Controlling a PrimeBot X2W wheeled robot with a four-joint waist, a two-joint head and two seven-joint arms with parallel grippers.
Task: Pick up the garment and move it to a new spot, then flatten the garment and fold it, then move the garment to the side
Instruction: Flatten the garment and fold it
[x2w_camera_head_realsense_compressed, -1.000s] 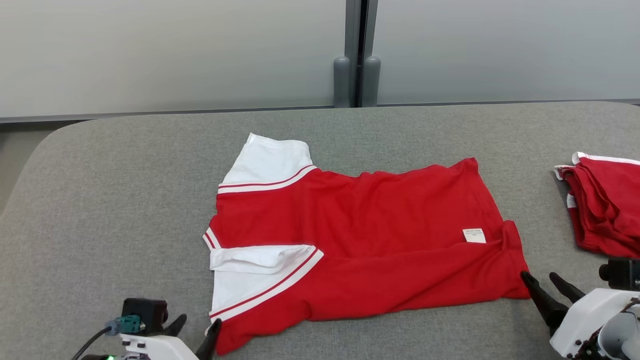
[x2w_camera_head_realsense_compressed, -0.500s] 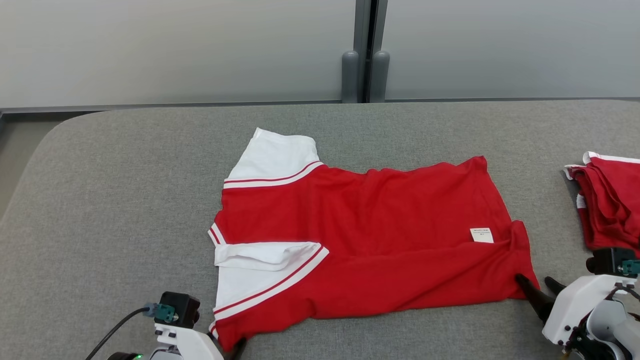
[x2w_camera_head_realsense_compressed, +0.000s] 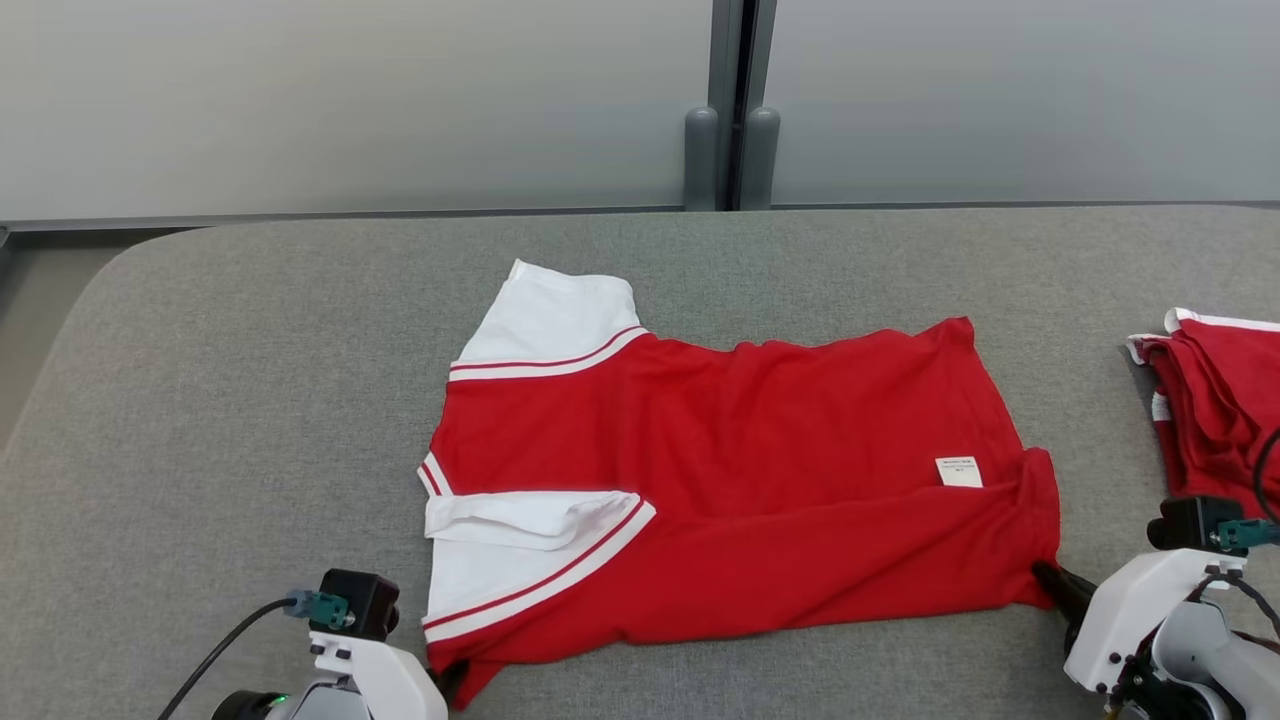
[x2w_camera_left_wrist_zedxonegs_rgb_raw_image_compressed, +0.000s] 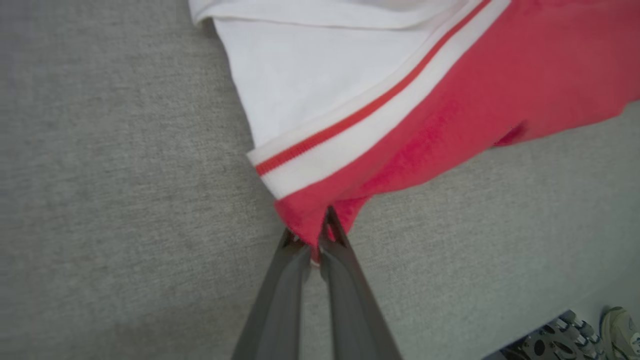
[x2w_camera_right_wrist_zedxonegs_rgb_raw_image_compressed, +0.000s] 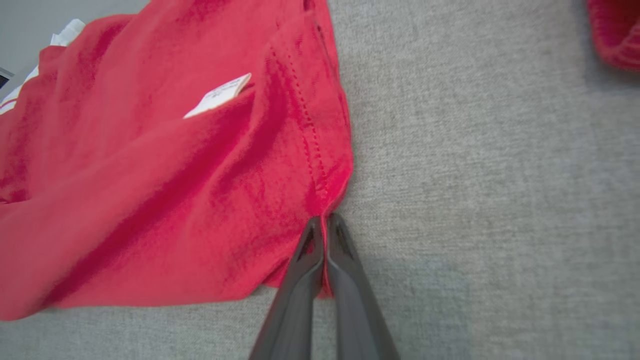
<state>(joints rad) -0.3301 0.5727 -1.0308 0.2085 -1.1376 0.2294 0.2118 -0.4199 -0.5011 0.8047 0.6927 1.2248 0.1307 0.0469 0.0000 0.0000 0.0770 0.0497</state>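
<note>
A red garment (x2w_camera_head_realsense_compressed: 730, 470) with white sleeves lies spread sideways in the middle of a grey padded surface (x2w_camera_head_realsense_compressed: 250, 400). Its sleeves point to the robot's left and its hem to the right. The far sleeve (x2w_camera_head_realsense_compressed: 550, 320) lies flat. The near sleeve (x2w_camera_head_realsense_compressed: 520, 515) is doubled over on itself, and a long crease runs across the near half of the cloth. A small white label (x2w_camera_head_realsense_compressed: 959, 471) shows near the hem.

The left gripper (x2w_camera_left_wrist_zedxonegs_rgb_raw_image_compressed: 320, 235) is clenched on the near left corner, with red cloth pinched between its dark fingers just below the striped white band. The right gripper (x2w_camera_right_wrist_zedxonegs_rgb_raw_image_compressed: 325, 222) is clenched on the near right corner, its tips closed over the stitched hem. Both corners look barely raised from the surface.

Both grips appear to be made, so the step in hand is probably lifting the near edge. To do it well, both arms should rise together and level, keeping the edge between them taut without stretching it. The bites are shallow, at the very corners, so a slow, even pull seems wise to keep the cloth from slipping out. The doubled near sleeve may need shaking loose.

A second red pile (x2w_camera_head_realsense_compressed: 1215, 410) sits well apart at the right edge; the right arm should stay clear of it.
</note>
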